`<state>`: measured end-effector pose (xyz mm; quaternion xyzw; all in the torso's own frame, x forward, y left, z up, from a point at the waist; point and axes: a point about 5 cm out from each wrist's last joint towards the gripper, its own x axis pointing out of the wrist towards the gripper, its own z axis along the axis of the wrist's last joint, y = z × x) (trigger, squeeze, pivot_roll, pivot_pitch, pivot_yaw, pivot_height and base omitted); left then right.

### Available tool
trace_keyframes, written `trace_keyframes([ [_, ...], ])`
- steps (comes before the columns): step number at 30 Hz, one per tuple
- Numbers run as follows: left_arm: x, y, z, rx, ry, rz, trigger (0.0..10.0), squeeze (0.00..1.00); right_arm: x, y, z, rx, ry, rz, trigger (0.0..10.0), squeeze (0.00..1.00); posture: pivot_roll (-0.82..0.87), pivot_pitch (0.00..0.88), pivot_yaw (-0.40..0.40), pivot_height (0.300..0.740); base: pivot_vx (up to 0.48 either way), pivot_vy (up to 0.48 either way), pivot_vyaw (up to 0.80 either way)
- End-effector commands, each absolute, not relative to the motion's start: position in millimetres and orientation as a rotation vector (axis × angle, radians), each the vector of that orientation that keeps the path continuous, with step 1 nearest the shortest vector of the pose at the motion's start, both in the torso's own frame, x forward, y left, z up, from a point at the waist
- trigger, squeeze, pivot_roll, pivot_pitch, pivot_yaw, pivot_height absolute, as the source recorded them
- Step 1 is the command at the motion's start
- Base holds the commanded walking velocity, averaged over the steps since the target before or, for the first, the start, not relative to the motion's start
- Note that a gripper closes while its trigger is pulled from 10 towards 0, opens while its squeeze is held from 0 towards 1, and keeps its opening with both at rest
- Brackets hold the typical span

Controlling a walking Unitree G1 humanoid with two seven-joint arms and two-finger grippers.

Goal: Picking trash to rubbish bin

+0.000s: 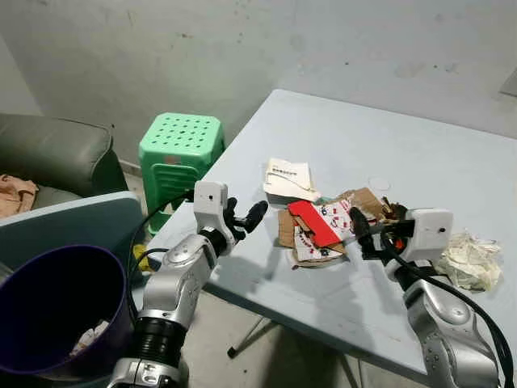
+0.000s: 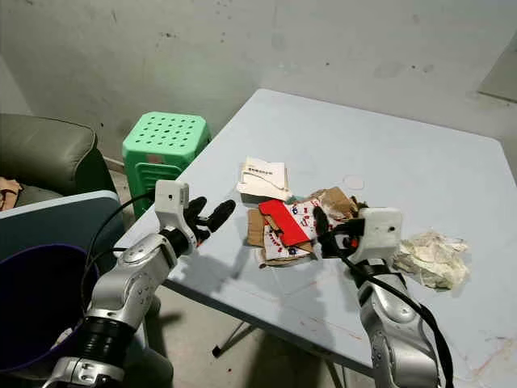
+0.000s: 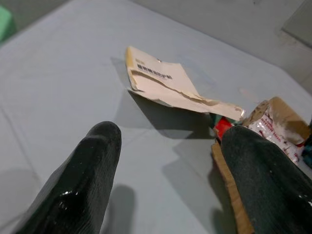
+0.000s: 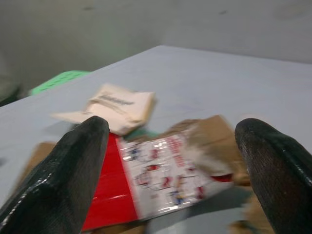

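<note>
Trash remains uncollected on the pale blue table (image 1: 452,162): both the left gripper (image 1: 244,218) and right gripper (image 1: 365,233) hover spread wide and empty, the red-and-white torn wrapper (image 1: 319,222) between them, the dark purple bin (image 1: 48,299) to the left of the left gripper.

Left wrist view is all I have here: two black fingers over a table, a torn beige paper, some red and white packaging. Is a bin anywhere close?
Observer: Yes, a purple rubbish bin stands on the floor at the robot's left, beside the table.
Operator: What is the other arm doing?
Observer: The right gripper, fingers open, points at the red and white wrapper.
Operator: Any more trash?
Observer: A crumpled tissue lies right of that gripper.
</note>
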<state>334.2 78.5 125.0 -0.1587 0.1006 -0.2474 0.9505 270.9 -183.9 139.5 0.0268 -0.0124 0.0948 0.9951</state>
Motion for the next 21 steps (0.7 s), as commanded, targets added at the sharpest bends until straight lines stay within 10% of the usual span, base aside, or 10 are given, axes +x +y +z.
trace_keyframes([
  [1, 338.2, 73.7, 129.1, -0.353, 0.211, -0.528, 10.0, 0.0, 266.2, -181.5, 141.0, 0.056, -0.01, 0.241, 10.0, 0.0, -0.03, 0.087, -0.051, 0.74, 0.0, 0.0, 0.0],
  [21, 357.4, 47.2, 140.2, -0.469, 0.241, -0.596, 10.0, 0.0, 241.4, -168.5, 135.0, 0.035, 0.093, 0.414, 10.0, 0.0, -0.07, 0.111, -0.046, 0.74, 0.0, 0.0, 0.0],
])
